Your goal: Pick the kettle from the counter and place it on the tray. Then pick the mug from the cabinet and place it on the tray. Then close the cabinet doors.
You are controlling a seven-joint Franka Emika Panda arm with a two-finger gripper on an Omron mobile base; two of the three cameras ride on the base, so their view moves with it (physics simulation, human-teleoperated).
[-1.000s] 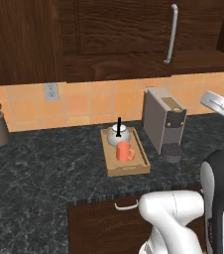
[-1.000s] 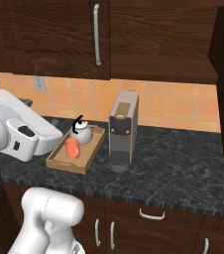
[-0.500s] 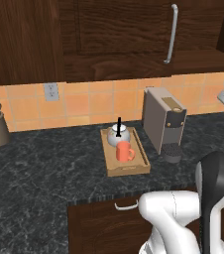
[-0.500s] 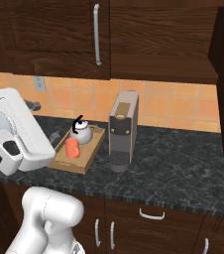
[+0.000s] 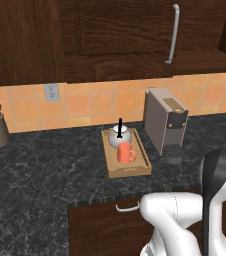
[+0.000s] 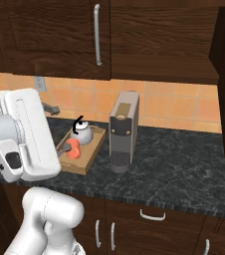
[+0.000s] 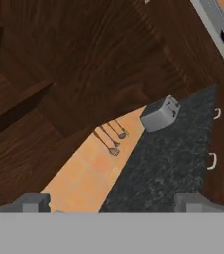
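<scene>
On the dark speckled counter [image 5: 45, 170] we see the light wooden tray [image 5: 114, 168] lying with its long axis running from the tiled wall toward us, and on it the squat silver-white kettle [image 5: 119, 136] stands at the wall end with its thin black handle upright, the small orange-red mug [image 5: 124, 152] upright just in front of it with its handle to the right. Right of the tray stands a boxy grey coffee machine [image 5: 166, 121], and above are the dark brown cabinet doors [image 5: 130, 30], which look shut. Our pincer [image 7: 111, 203] is fully open and holds nothing, its tips facing a far stretch of counter with a toaster [image 7: 159, 113]
</scene>
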